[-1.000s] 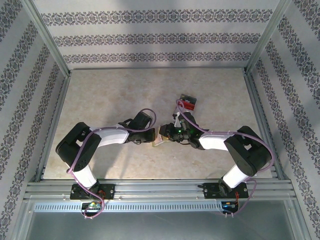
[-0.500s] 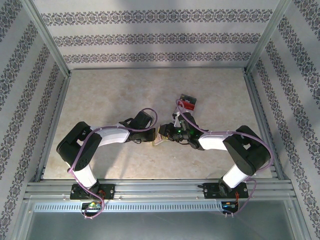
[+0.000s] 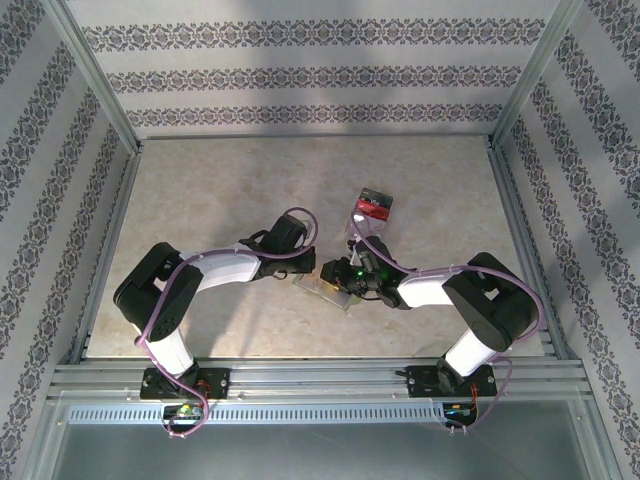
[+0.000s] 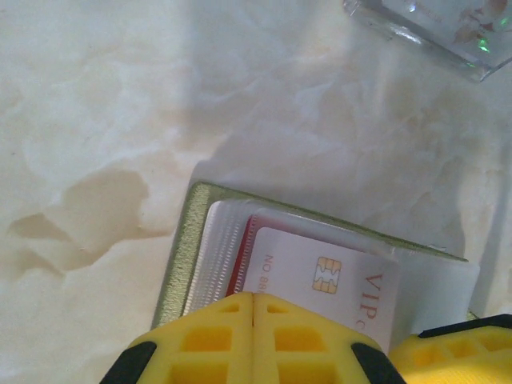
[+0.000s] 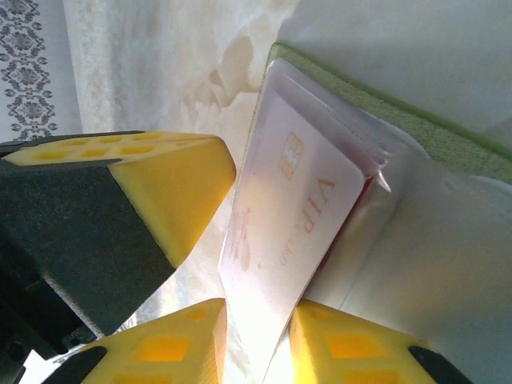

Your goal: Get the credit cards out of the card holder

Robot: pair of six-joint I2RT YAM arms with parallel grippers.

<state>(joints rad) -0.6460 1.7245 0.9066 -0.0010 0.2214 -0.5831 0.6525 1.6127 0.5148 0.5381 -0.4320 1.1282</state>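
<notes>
Table [image 3: 220, 190]: marbled beige, we see the card holder [image 4: 176, 264] mid-table between both arms.
Left gripper [image 4: 253, 298]: fingers pressed together, tips on the card holder.
Right gripper [image 5: 258, 324]: part open around the white VIP card's corner.

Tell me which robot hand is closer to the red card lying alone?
Right. The right gripper, part open at the white card, sits close on the red card's near side; the left gripper, shut, is farther left.

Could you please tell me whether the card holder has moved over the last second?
Yes: the card holder has shifted slightly toward the table's near rail.
</notes>
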